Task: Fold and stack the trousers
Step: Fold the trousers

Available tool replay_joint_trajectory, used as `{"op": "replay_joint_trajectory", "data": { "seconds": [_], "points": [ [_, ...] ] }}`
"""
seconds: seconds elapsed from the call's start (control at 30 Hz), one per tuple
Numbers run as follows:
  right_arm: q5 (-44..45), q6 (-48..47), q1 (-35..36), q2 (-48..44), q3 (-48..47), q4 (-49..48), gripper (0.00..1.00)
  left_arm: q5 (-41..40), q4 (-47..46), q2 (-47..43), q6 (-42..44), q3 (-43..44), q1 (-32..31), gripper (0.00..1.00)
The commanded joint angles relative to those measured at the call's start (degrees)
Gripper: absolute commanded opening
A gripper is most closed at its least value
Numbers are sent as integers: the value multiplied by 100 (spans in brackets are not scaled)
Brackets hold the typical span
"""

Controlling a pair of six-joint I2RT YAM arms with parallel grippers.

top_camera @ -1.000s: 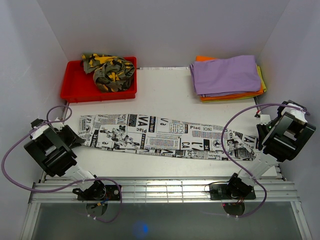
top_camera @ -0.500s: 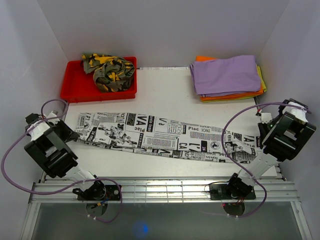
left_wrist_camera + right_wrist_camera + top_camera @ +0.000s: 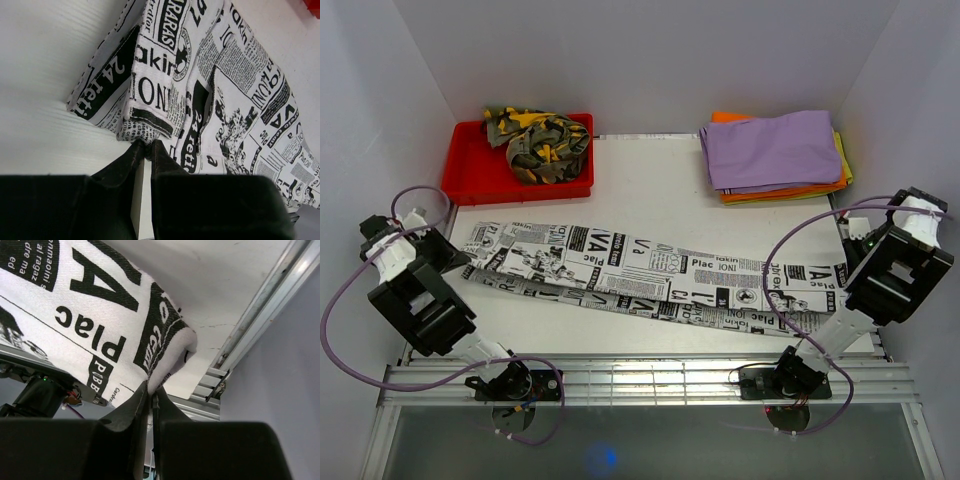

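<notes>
Left gripper [image 3: 145,148] pinches trousers [image 3: 640,272] end | right gripper [image 3: 150,389] pinches other end | cloth soft, newsprint-printed, long strip

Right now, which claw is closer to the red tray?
Left. The left claw sits just in front of the red tray, clamped on one end of the newspaper-print trousers. The right claw grips their other end at the opposite side of the table, far from it.
</notes>
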State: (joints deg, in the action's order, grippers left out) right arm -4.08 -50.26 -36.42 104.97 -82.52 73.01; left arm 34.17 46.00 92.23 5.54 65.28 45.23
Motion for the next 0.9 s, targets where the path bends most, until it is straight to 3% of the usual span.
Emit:
{"op": "replay_joint_trajectory", "data": {
  "seconds": [0.0,0.13,0.2,0.27,0.4,0.53,0.6,0.8,0.87],
  "points": [
    [170,-370,-93,-415,349,187,8,151,-284,-196,70,310,21,0],
    [223,-494,-163,-486,1009,56,8,-51,-328,-21,490,293,21,3],
    [232,-441,-163,-416,1308,-146,8,36,-250,23,806,284,-23,31],
    [127,-336,-163,-302,1457,-243,8,368,-109,-90,1454,284,-67,46],
    [109,-63,-155,75,1581,-577,8,424,154,-591,2571,345,-514,53],
    [179,173,-137,322,1424,-920,8,46,322,-1057,3391,223,-1952,53],
    [179,262,-102,445,1309,-1061,8,80,313,-1232,3523,117,-2516,53],
    [39,649,258,972,765,-1281,8,-358,-319,-1111,3541,-375,-5326,48],
    [-84,797,434,1043,546,-1281,8,-499,-433,-926,3768,-454,-5787,45]
  ]
}}
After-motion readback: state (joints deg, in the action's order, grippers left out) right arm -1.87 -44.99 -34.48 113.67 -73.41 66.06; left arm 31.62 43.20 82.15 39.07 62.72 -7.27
